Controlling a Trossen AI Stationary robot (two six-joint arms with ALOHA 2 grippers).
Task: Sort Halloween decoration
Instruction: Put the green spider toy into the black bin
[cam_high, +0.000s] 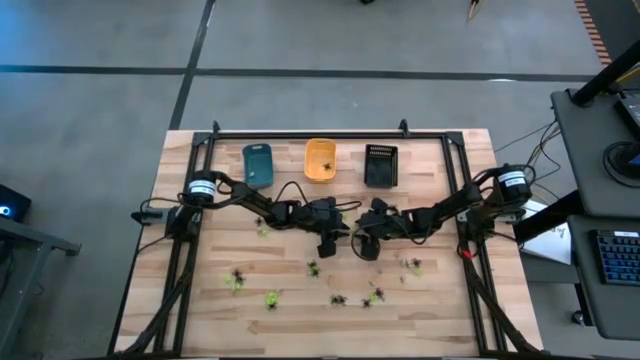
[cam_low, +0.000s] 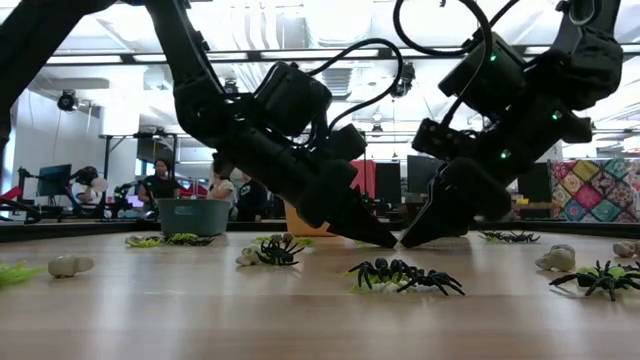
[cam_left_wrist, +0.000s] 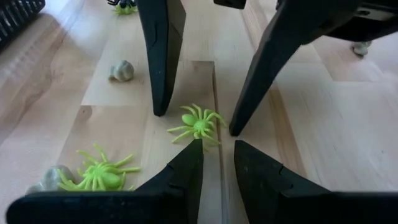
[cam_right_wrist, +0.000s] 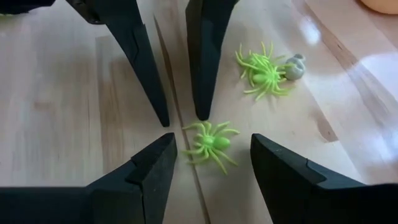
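- A yellow-green spider (cam_right_wrist: 210, 143) lies flat on the wooden table (cam_high: 440, 310) at the middle, right where the two grippers meet tip to tip.
- The right gripper (cam_right_wrist: 208, 163) stands with its fingers spread wide on either side of that spider, holding nothing; the spider rests on the wood between the two tips, and whether they touch it cannot be told.
- The left gripper (cam_left_wrist: 217, 162) points at the same spider (cam_left_wrist: 198, 124) from the opposite side, its fingers parted by a narrow gap and empty; the spider lies just beyond its tips.
- In the low view both grippers slant down to the table and their tips almost meet at the surface.
- Just beside this spot lie a second yellow-green spider (cam_right_wrist: 264, 71) and a small pale grey figure (cam_right_wrist: 295, 67) touching it.
- Nearer the front edge of the table, more figures are scattered: black spiders (cam_low: 405, 275), yellow-green ones (cam_high: 271, 298) and pale ones (cam_low: 66, 266).
- Each black or yellow-green figure is a tiny plastic spider with a rounded body and thin splayed legs; the pale ones look like small lumps.
- Along the far edge stand three small trays in a row, apart from each other: a blue tray (cam_high: 257, 165), an orange tray (cam_high: 320, 160) and a black tray (cam_high: 381, 166).
- The orange tray holds a small dark speck; what lies in the blue and black trays cannot be made out.
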